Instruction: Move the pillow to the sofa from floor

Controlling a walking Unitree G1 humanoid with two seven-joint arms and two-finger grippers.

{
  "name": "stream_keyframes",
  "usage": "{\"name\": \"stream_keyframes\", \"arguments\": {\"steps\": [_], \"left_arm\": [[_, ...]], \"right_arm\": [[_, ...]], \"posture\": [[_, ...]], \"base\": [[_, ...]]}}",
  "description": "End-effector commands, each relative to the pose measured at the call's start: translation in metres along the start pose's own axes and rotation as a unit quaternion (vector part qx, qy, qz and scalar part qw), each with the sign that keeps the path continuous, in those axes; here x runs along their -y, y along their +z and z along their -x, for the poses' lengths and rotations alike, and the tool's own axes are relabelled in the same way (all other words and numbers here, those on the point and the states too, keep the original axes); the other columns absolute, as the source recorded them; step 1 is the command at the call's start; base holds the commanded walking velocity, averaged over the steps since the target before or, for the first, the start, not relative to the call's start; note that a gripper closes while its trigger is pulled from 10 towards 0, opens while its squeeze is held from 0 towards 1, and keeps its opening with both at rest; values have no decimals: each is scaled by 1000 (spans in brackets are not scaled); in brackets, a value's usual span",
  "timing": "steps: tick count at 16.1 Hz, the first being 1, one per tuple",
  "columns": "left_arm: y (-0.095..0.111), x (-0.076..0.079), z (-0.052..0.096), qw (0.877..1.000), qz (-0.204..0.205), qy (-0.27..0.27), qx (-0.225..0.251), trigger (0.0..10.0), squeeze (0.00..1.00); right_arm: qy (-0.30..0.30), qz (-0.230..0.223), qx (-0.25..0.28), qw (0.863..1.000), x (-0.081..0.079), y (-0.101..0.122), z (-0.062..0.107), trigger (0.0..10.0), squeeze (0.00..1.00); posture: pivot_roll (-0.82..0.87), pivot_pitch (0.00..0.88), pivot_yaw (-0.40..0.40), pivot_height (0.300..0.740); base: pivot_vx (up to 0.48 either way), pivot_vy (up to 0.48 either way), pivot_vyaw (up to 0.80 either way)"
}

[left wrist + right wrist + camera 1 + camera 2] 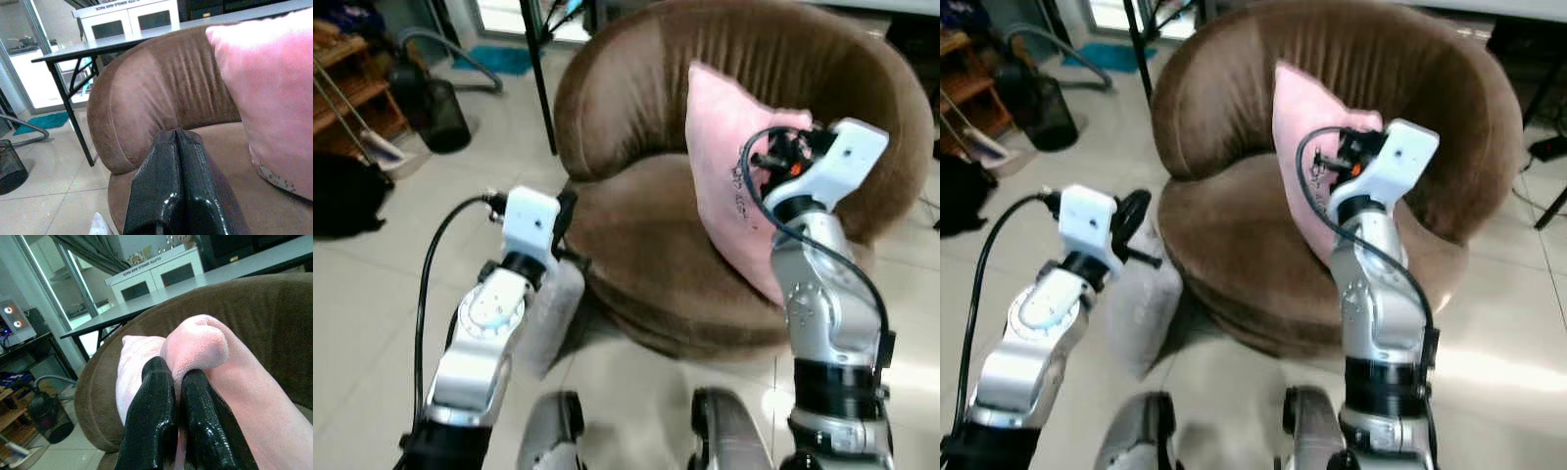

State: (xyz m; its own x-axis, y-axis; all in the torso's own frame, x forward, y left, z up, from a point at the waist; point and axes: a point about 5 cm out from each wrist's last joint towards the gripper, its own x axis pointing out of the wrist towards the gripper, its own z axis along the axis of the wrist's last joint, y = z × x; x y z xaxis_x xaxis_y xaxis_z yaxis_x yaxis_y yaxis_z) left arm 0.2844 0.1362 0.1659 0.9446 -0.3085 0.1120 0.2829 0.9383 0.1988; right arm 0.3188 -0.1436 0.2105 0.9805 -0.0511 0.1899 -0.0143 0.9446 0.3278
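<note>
While my right gripper (178, 382) pinches a fold of the pink pillow (729, 166) between its two nearly closed fingers, that pillow stands on edge on the seat of the one brown sofa (636, 235), leaning on the backrest just beyond the fingers. My left gripper (178, 142) has its two fingers pressed together on nothing, just short of the sofa's front edge. I count a second, pale pillow (1141, 304) on the floor below it.
</note>
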Motion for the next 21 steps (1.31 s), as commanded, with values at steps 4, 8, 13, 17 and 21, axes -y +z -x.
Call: {"name": "stream_keyframes", "arguments": {"steps": [4,8,13,17,21], "left_arm": [[0,-3,0,1000,-7,-3,2,10000,0],[0,-1,0,1000,3,-16,9,10000,0],[1,-2,-2,1000,4,-19,13,10000,0],[1,-3,-3,1000,2,-21,15,10000,0],[1,-5,-3,1000,-5,-24,13,10000,0]], "right_arm": [[14,4,19,1000,-10,8,2,10000,0],[2,55,1,998,-5,-1,2,10000,0],[26,22,-6,999,-11,-2,1,10000,0],[39,15,-5,999,-15,-1,-1,10000,0],[33,7,-14,999,-13,-4,-1,10000,0]], "posture": [[-82,0,36,730],[-82,0,37,740],[-80,0,36,740],[-72,0,34,740],[-63,0,36,740]], "base": [[0,0,0],[63,0,0],[325,0,0],[332,0,0],[326,0,-755]]}}
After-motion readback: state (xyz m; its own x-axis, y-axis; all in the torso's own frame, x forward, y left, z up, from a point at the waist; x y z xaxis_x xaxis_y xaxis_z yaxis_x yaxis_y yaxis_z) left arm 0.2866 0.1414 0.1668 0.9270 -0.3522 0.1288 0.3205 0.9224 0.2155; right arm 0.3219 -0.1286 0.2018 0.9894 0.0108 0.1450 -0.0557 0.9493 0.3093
